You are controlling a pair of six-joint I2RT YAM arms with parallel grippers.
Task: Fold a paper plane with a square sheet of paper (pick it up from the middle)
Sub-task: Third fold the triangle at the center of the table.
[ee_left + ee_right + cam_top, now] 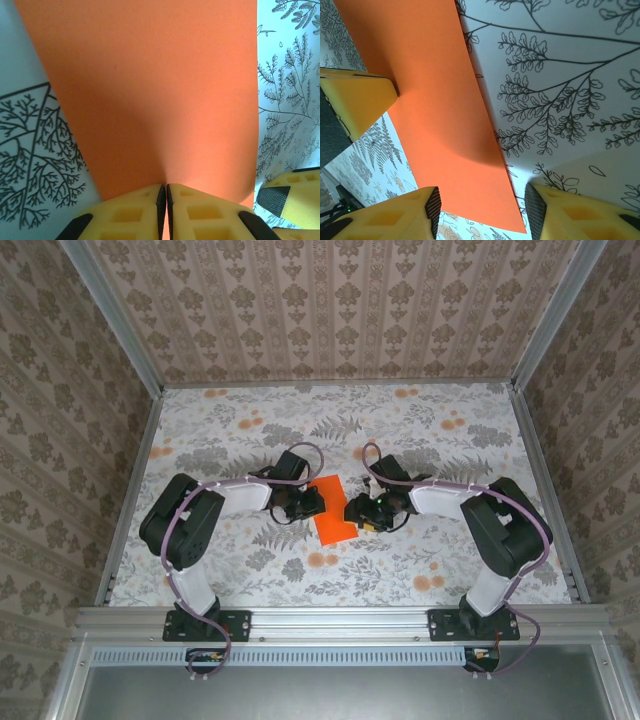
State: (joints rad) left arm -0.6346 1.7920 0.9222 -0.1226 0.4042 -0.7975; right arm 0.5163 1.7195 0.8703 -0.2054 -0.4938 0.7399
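Orange sheet of paper [333, 508] sitting at centre of floral table [420, 425], left gripper [162, 200] at 9 o'clock pinching its edge tight, right gripper [484, 207] at 3 o'clock standing half open, straddling its corner.

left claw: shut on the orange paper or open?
Shut on it: the left claw is closed tight, with the orange paper pinched at its tips.

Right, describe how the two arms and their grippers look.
The left arm and right arm share black joint housings, white links and looping lilac cables. The left gripper and right gripper have chunky yellow fingers with moulded pockets and black pads.
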